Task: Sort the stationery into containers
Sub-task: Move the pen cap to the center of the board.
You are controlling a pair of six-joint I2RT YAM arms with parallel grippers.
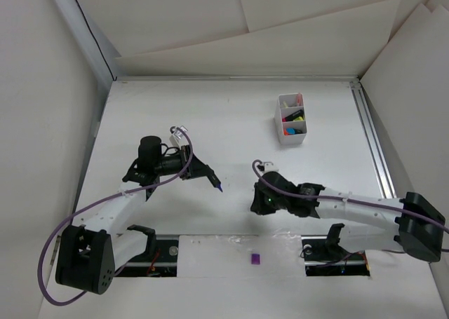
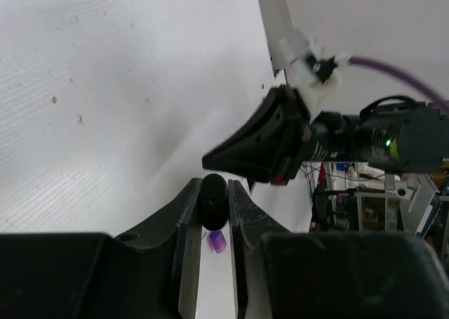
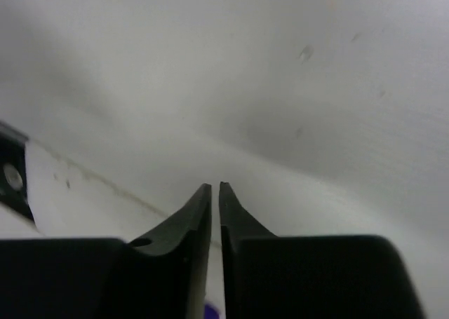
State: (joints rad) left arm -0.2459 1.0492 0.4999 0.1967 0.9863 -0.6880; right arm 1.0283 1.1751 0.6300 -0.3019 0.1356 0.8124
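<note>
My left gripper (image 1: 207, 173) is shut on a black-barrelled marker (image 1: 214, 181). Its purple tip points down and right over the middle of the table. The left wrist view shows the barrel (image 2: 212, 203) end-on between the fingers. My right gripper (image 1: 255, 200) hovers just right of that tip. Its jaws (image 3: 215, 187) stand almost together, with nothing at the tips. A sliver of purple shows low between them, and I cannot tell what it is. A loose purple cap (image 1: 256, 259) lies near the front edge. The white divided container (image 1: 291, 138) at the back right holds bright-capped stationery.
White foam boards wall the table at the back and on both sides. A metal rail (image 1: 372, 144) runs along the right edge. Two black slots at the front edge (image 1: 168, 252) show wiring underneath. The right gripper's body (image 2: 266, 147) looms close ahead in the left wrist view.
</note>
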